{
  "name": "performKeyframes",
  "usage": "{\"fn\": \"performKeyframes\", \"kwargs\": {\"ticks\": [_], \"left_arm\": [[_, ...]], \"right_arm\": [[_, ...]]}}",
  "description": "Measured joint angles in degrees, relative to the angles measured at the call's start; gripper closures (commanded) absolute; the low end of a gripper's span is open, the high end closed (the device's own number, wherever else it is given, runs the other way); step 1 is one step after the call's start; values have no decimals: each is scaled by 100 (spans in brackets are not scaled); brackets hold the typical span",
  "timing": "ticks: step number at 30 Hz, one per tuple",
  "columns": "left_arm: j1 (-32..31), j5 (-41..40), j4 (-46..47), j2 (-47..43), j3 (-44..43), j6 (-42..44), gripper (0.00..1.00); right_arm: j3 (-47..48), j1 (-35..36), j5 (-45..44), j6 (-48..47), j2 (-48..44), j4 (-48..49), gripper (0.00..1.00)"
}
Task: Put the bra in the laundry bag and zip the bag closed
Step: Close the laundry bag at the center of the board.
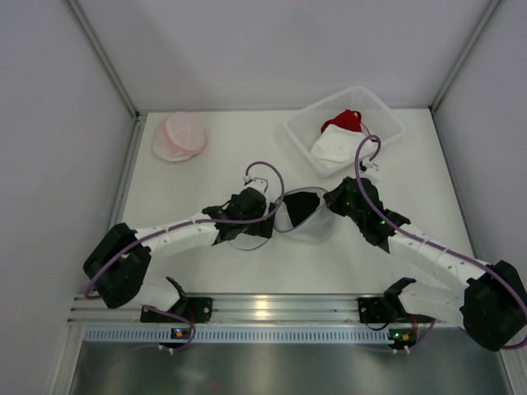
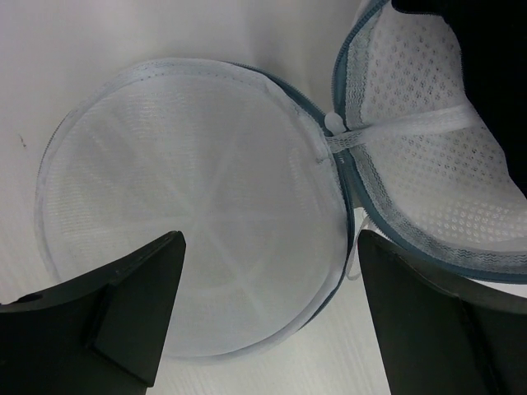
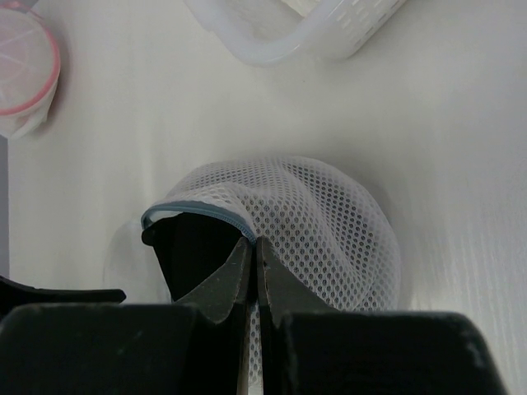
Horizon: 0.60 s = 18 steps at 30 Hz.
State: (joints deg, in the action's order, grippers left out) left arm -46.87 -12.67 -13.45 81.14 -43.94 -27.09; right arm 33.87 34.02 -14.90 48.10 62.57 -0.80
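The laundry bag (image 1: 306,224) is a round white mesh clamshell with a blue zipper edge, lying open at mid-table. Its flat half (image 2: 189,214) lies on the table. The other, domed half (image 3: 329,222) stands raised, with the black bra (image 1: 303,204) tucked inside it (image 3: 193,247). My right gripper (image 3: 254,247) is shut on that half's zipper rim. My left gripper (image 2: 272,288) hangs open just above the flat half's near edge, with nothing between its fingers (image 2: 132,304). A white strap (image 2: 412,125) crosses the inside of the raised half.
A white plastic basket (image 1: 387,119) with red and white garments stands at the back right. A second round mesh bag with pink trim (image 1: 181,136) lies at the back left. White walls close in the table on three sides.
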Motion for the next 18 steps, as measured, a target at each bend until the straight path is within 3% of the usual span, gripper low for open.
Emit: {"fn": "performKeyframes", "kwargs": {"ticks": [11,18], "left_arm": [[-321,-81,87,328,2,-68,9],[-337,-673,57,341,2,-271,9]], "right_arm": [[2,0,-4,2,11,17,100],[2,0,-4,2,9,17,100]]}}
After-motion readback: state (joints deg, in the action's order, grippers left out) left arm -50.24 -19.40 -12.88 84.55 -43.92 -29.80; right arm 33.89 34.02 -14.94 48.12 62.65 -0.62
